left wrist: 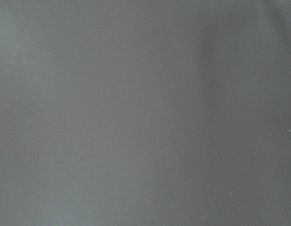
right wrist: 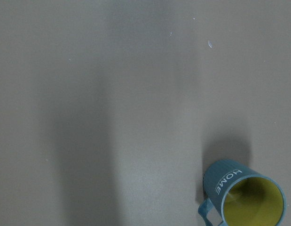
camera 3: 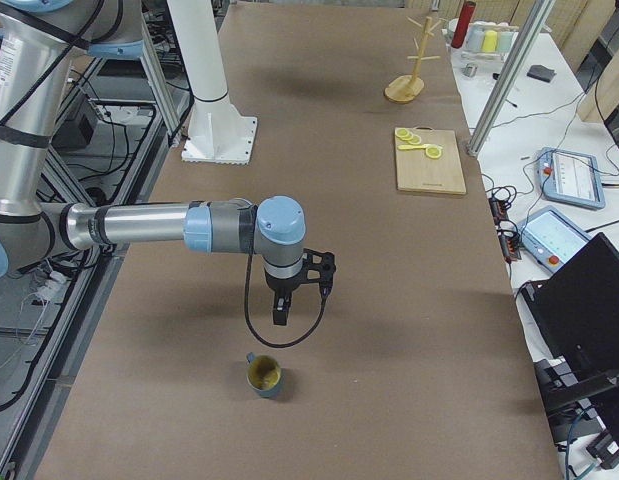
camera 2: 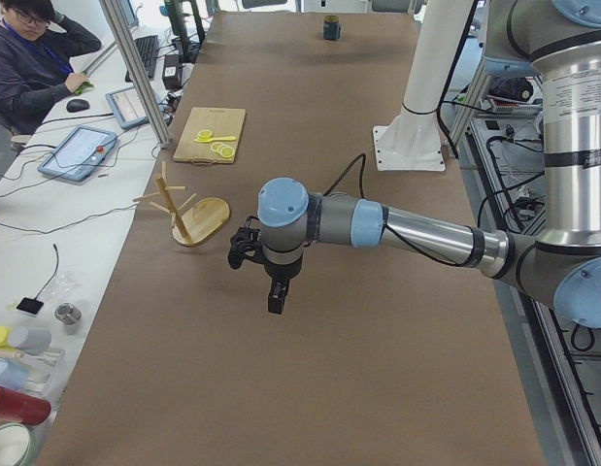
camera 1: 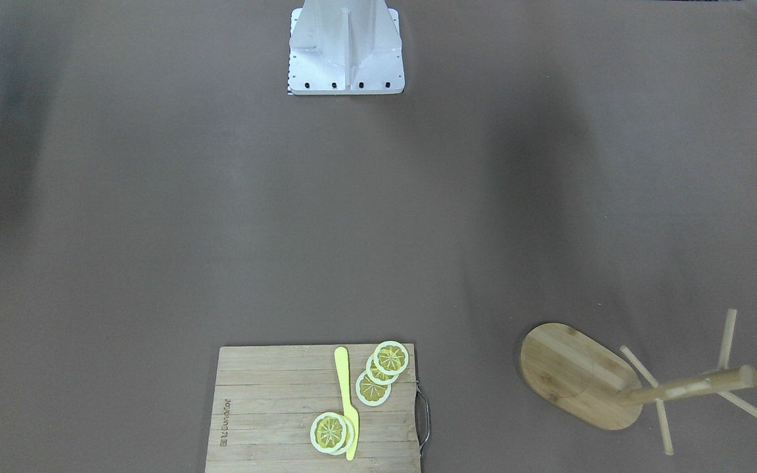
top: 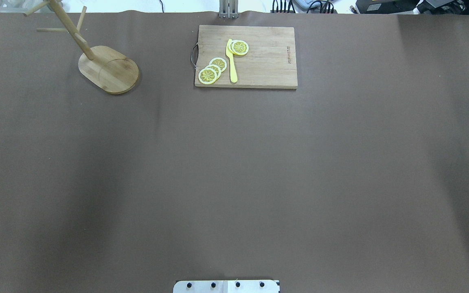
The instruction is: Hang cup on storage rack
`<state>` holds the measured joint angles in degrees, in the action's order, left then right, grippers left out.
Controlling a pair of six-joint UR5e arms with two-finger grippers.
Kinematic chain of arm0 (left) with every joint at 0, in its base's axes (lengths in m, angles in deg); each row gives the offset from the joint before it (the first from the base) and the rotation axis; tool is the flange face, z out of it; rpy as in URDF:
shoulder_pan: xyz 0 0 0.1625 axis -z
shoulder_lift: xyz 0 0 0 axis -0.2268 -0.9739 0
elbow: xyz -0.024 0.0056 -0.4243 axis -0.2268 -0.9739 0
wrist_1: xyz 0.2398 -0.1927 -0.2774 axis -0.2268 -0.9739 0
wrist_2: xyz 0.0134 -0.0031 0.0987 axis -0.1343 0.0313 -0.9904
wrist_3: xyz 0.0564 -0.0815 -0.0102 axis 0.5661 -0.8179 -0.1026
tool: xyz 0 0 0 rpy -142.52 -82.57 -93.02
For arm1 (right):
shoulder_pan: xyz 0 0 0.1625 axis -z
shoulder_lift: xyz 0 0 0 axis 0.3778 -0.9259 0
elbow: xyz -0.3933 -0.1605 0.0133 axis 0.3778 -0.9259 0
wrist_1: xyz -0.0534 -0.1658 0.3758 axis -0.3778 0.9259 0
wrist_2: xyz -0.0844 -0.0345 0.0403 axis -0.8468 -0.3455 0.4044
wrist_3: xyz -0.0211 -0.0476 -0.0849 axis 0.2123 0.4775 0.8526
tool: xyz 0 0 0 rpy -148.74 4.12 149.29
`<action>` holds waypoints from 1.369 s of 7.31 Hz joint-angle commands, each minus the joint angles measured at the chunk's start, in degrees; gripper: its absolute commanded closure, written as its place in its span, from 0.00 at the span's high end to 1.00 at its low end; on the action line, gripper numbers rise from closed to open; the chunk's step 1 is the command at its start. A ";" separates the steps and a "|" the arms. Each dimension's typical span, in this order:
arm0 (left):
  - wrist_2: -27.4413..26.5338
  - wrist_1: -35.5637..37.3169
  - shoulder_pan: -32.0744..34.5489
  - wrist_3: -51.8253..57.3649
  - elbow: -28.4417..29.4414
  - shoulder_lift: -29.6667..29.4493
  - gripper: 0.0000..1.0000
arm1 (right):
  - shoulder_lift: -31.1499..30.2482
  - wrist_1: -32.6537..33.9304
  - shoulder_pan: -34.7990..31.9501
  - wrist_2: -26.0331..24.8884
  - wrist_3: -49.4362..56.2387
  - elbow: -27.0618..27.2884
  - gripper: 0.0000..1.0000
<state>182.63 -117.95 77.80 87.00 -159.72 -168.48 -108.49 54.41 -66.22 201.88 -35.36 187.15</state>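
I cannot tell if the right pincer is spread, and descending off-centre it may tip the upright cup.

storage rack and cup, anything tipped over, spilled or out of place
Nothing stands out. The storage rack stands upright on its base, the cup sits upright on the table, and the lemon slices and yellow knife lie flat on the cutting board.

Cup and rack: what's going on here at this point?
The cup has not been picked up yet. It stands upright on the table, and the right end effector hangs just beside and above it. The storage rack stands at the table's other end, pegs empty. The left end effector hangs nearer the rack.
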 commanded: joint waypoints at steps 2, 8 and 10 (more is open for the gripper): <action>0.09 0.09 -0.12 -0.09 -0.47 -0.11 0.99 | 0.08 -0.03 -0.08 -0.03 -0.09 -0.07 1.00; 0.79 -0.61 -0.30 -0.44 -0.39 -1.08 0.99 | -0.01 -1.00 -0.87 0.93 -0.18 -0.08 1.00; 0.70 -8.98 -0.03 -0.44 -0.56 -1.25 0.99 | 2.70 -4.92 -2.01 0.93 0.79 2.20 1.00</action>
<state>183.33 -121.02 77.65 86.57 -160.34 -169.66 -107.22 52.21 -67.49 202.74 -35.06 188.20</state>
